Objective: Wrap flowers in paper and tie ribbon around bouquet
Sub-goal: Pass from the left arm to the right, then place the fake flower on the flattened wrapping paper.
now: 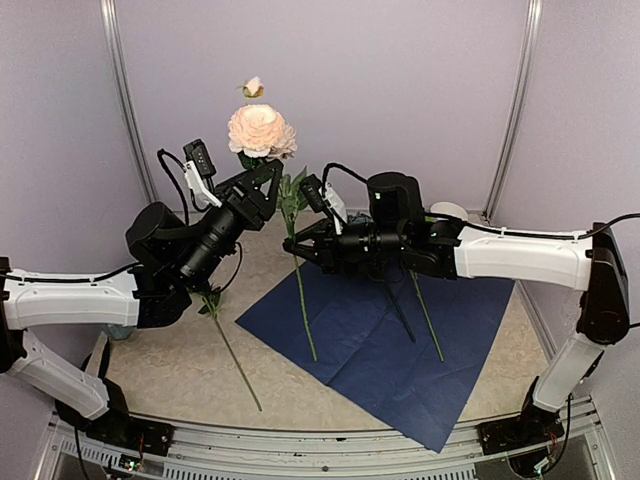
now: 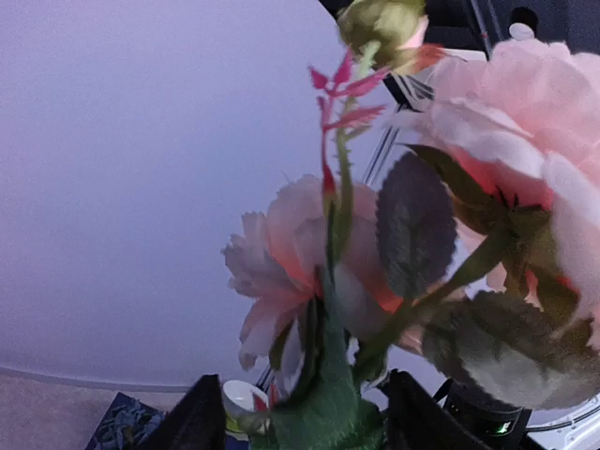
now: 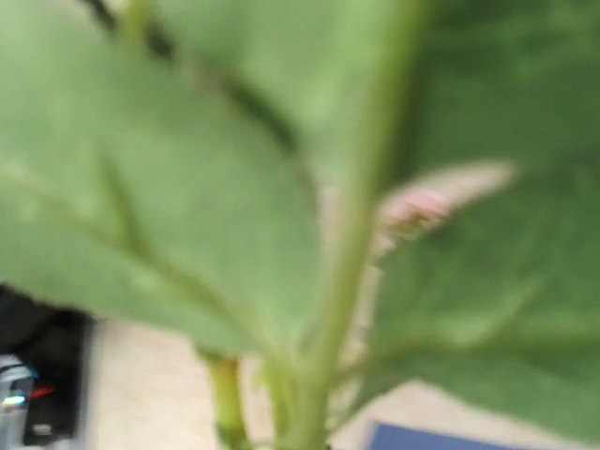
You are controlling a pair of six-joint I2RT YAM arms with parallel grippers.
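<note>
**Flowers (image 1: 262, 130) held upright over the dark blue paper**

The flowers are seen raised above the table (image 1: 170, 370), between the two arms. A large pale pink bloom is uppermost in the top view, with a small closed bud (image 1: 253, 88) above it. In the left wrist view two full pink blooms, dark green leaves and a reddish sprig are seen at close range.

The left gripper (image 1: 272, 190) is tilted upward beneath the bloom. Its fingers (image 2: 197, 422) are set apart, with the leafy base of the pink blooms between them. Whether either finger touches the greenery cannot be told.

The right gripper (image 1: 297, 245) is clamped together on a stem (image 1: 305, 310) just below a cluster of bright green leaves (image 1: 292, 195). From there the long thin stem runs down to the paper (image 1: 450, 330). The right wrist view is filled by blurred green leaves and stem.

The paper is spread flat on the table under the right arm, darker blue side up, with fold creases showing. A second thin stem (image 1: 428, 315) is seen over it, and a third (image 1: 240, 365) slants over the bare table just left of it.
</note>
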